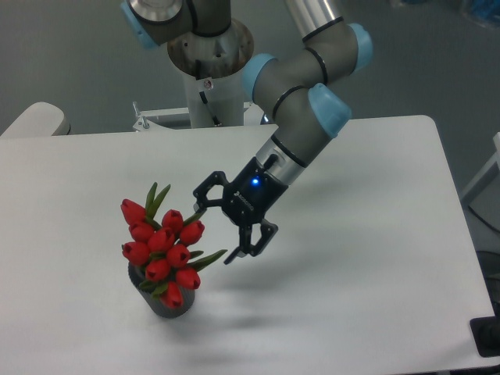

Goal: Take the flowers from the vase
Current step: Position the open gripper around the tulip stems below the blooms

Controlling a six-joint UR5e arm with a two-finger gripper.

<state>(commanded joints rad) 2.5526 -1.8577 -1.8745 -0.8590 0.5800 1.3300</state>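
Note:
The flowers [162,248], a tight bunch of red tulip buds with narrow green leaves, stand in the vase [171,302], a short dark grey cylinder near the table's front left. Most of the vase is hidden behind the buds. My gripper [216,234] hangs open just to the right of the bunch, tilted toward it. One finger [201,197] is near the upper buds and the other finger [236,255] is by a leaf tip. Nothing sits between the fingers.
The white table [375,273] stretches right and to the back. The arm's base column [209,78] stands at the back edge. A pale rounded object [35,121] sits off the back left corner. A black item [488,336] is at the front right corner.

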